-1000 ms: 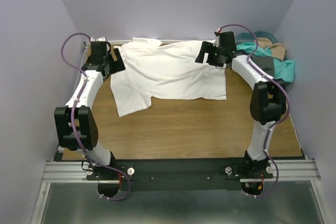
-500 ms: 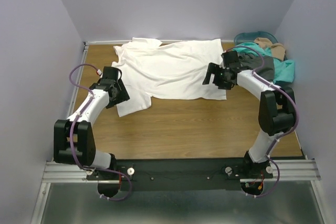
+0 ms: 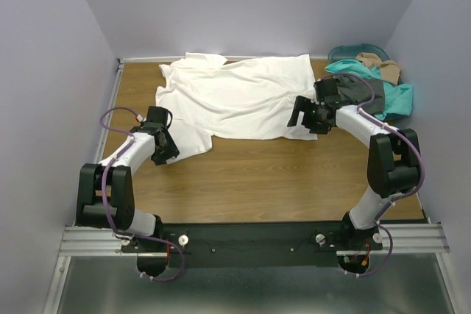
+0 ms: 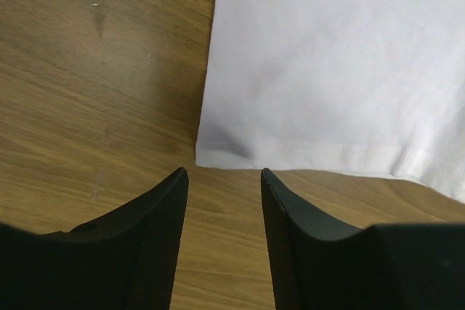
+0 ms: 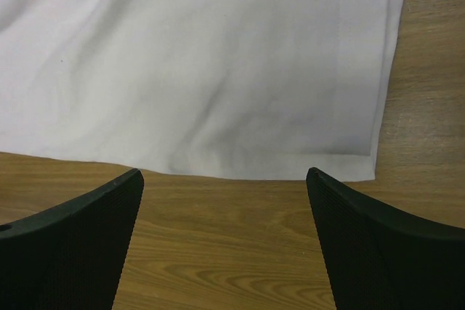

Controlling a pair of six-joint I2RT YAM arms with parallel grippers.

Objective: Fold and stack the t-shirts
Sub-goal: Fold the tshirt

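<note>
A large white t-shirt [image 3: 235,97] lies spread flat at the back middle of the table. My left gripper [image 3: 165,154] is open and empty, low over the wood just short of the shirt's near left corner. In the left wrist view that gripper [image 4: 221,172] faces the corner of the shirt [image 4: 327,70]. My right gripper [image 3: 303,120] is wide open and empty at the shirt's near right hem. In the right wrist view it [image 5: 225,172] faces the shirt's hem [image 5: 218,56]. Teal [image 3: 396,98], dark grey [image 3: 368,90] and tan [image 3: 384,68] t-shirts lie heaped at the back right.
A round teal plastic basket [image 3: 352,51] stands behind the heap in the back right corner. Lilac walls close in the table [image 3: 265,174] on three sides. Bare wood runs from the white shirt's hem to the arm bases.
Both grippers have moved from the shirt's far corners toward me, down to its near corners. The white shirt now lies flat and released.
</note>
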